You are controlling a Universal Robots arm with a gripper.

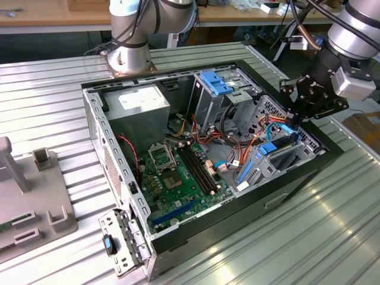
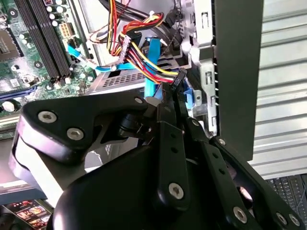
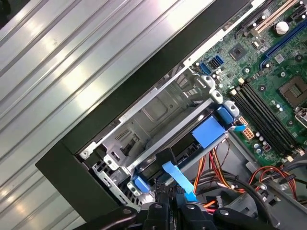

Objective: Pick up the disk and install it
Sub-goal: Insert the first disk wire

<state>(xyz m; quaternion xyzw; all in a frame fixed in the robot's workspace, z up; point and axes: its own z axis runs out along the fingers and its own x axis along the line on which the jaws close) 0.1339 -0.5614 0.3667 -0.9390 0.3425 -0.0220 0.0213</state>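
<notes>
item: disk (image 3: 207, 132). location: lying in the drive cage (image 3: 158, 108), long axis along the cage, running away from my gripper (image 2: 162, 101). gripper: pressed together, just at the disk's near end; i cannot tell if it touches.

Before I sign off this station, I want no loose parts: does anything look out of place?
Yes. A metal bracket with a blue latch sits askew at the computer case's corner nearest the exterior camera, seemingly unfastened. Below the tool, the disk looks slanted in its cage.
</notes>
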